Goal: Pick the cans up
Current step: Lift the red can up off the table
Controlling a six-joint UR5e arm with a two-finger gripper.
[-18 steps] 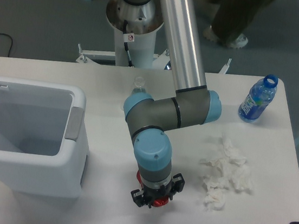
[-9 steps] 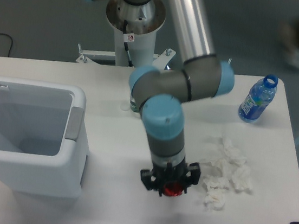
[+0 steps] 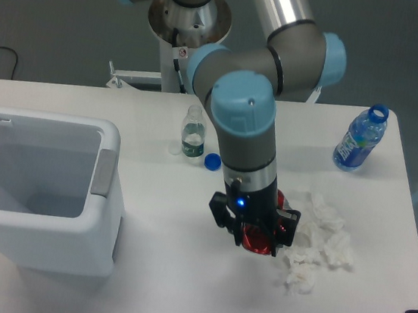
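A small crushed red can (image 3: 259,241) hangs above the white table (image 3: 177,290), held between the black fingers of my gripper (image 3: 254,235), which is shut on it. The can is lifted off the surface, right of the table's middle, next to the tissue pile. Much of the can is covered by the gripper body; only its red lower part and a bit near the right finger show.
An open white bin (image 3: 37,185) stands at the left. A small clear bottle with a green label (image 3: 193,134) and a blue cap (image 3: 211,161) sit behind the arm. A blue-labelled bottle (image 3: 361,138) stands at the back right. Crumpled white tissues (image 3: 320,243) lie just right of the gripper.
The gripper has risen and moved right and back with the red can held in it. The small green-label bottle and blue cap, hidden before by the arm, now show.
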